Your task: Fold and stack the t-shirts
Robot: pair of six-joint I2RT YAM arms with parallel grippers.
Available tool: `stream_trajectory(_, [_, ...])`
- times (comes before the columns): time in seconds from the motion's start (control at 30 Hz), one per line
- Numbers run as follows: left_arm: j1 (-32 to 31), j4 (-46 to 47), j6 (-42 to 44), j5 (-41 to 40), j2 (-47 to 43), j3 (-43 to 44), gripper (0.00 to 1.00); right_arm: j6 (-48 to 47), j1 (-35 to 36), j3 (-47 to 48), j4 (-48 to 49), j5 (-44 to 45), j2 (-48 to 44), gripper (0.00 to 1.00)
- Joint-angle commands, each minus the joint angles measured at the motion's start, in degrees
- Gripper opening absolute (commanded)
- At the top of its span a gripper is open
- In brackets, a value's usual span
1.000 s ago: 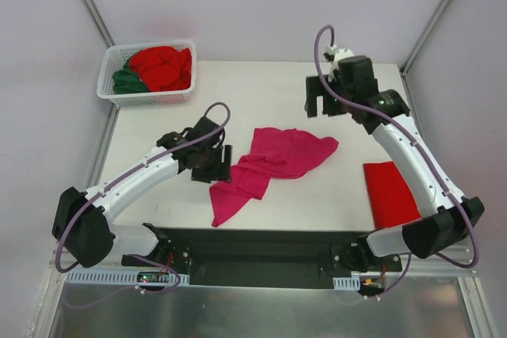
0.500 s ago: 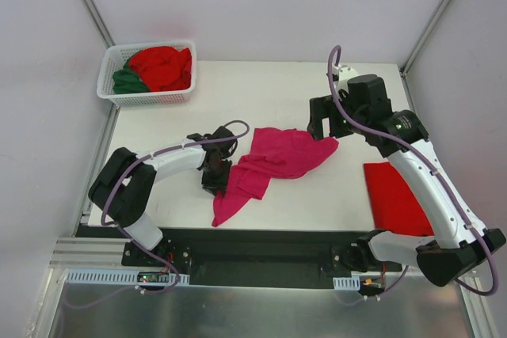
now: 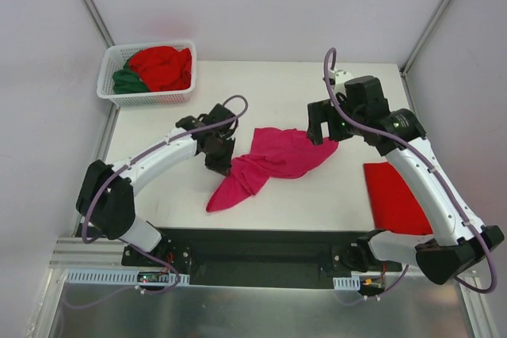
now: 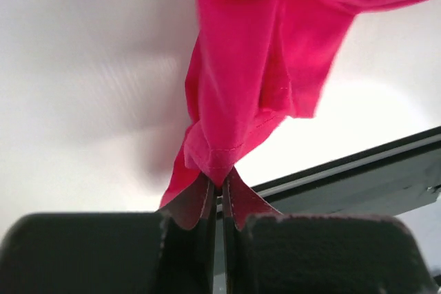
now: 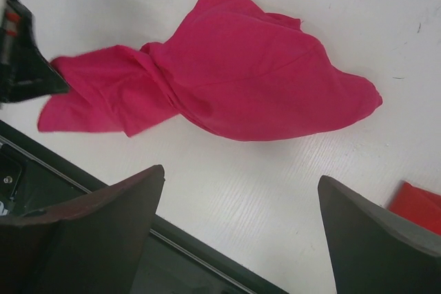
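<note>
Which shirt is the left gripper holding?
The crumpled magenta-pink t-shirt mid-table: the left gripper is shut on its hem. The folded red t-shirt lies apart; the others sit in the basket.

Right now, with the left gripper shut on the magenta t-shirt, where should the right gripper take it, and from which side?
Probably the tapered tip of the magenta t-shirt, from straight above. It lies thin and free on the table, opposite the hem that the left gripper pinches, and the open right gripper hovers near it; the middle is bunched.
</note>
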Motion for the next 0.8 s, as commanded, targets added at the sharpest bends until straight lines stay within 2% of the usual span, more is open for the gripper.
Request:
stream_trajectory(0.0, [0.5,-17.0,4.6,-12.1,-3.0,20.5,0.00,-0.9,-0.1,0.1,-0.9,-1.2,0.4,0.96])
stream_trajectory(0.03, [0.5,-19.9,5.3,-14.6,-1.4,31.7,0.00,-0.9,-0.1,0.0,-0.9,-1.4,0.5,0.96])
stream_trajectory(0.1, [0.5,-27.9,7.9,-21.3,1.0,44.3,0.00,-0.8,-0.1,-0.3,-1.2,-1.4,0.7,0.96])
stream_trajectory(0.13, [0.5,-30.1,8.6,-22.8,3.4,56.8,0.00,-0.8,-0.1,-0.5,-1.3,-1.6,0.8,0.96])
stream_trajectory(0.2, [0.5,-29.6,9.0,-25.1,3.7,63.1,0.00,-0.5,-0.1,-0.8,-1.3,-1.8,0.9,0.96])
stream_trajectory(0.3, [0.5,-26.1,9.2,-21.7,1.9,65.1,0.00,-0.2,0.0,-0.8,-1.5,-1.9,1.4,0.96])
stream_trajectory(0.33, [0.5,-25.0,8.6,-22.2,-0.1,62.5,0.21,-0.2,0.0,-0.7,-1.9,-2.1,1.6,0.96])
stream_trajectory(0.37, [0.5,-23.2,7.9,-22.8,-1.4,60.0,0.99,-0.2,-0.1,-0.8,-2.2,-2.0,1.9,0.96])
stream_trajectory(0.43, [0.5,-22.3,5.9,-25.4,-4.3,54.5,0.99,-0.1,0.0,-1.0,-2.3,-2.7,2.1,0.96])
stream_trajectory(0.53, [0.5,-21.6,3.0,-24.6,-6.8,48.8,0.99,0.2,0.0,-1.1,-3.0,-2.9,2.6,0.96])
stream_trajectory(0.77, [0.5,-20.2,1.4,-26.0,-9.8,42.0,0.99,1.6,0.6,-4.8,1.5,-3.8,2.8,0.96])
